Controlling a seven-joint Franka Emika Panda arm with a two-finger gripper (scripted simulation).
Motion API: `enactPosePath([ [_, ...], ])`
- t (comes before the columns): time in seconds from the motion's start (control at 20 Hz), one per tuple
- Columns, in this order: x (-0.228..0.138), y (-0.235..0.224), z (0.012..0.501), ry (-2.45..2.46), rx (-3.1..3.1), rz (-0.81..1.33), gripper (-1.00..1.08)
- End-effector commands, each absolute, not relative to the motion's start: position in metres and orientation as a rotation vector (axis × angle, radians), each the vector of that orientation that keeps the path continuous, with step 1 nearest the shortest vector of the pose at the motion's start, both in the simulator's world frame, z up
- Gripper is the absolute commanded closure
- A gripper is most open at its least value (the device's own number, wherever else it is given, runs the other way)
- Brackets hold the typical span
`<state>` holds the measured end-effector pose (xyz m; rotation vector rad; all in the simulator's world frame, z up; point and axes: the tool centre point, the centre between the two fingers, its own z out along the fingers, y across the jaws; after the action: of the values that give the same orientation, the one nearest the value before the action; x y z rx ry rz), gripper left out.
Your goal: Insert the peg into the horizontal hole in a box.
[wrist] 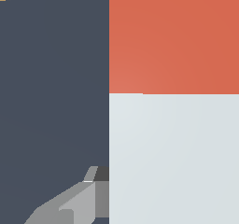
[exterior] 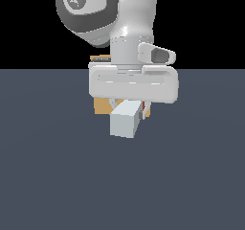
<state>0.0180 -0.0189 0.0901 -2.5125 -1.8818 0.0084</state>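
The gripper [exterior: 128, 103] hangs directly in front of the box [exterior: 101, 105], its white housing covering most of the box so that only tan patches show beside and below the housing and a thin strip above it. The peg [exterior: 125, 120] is clamped between the fingers below the housing, its pale grey-white end face pointing toward the camera and away from the box, with a sliver of red visible on its far portion next to the box. The hole in the box is hidden behind the gripper and peg.
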Motion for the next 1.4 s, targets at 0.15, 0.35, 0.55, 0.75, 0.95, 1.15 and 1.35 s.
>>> enactPosePath([
  [0.15,0.004,0.0,0.117,-1.997,-2.427,0.001,1.08],
  [0.35,-0.003,0.008,0.127,-2.041,-2.39,0.001,1.08],
  [0.55,-0.006,0.01,0.132,-2.058,-2.375,0.0,1.08],
  [0.75,-0.006,0.011,0.132,-2.058,-2.374,0.0,1.08],
  [0.95,-0.004,0.01,0.135,-2.062,-2.374,-0.006,1.08],
  [1.15,-0.006,0.01,0.132,-2.059,-2.372,0.002,1.08],
  [1.35,-0.005,0.016,0.132,-2.059,-2.372,0.002,1.08],
])
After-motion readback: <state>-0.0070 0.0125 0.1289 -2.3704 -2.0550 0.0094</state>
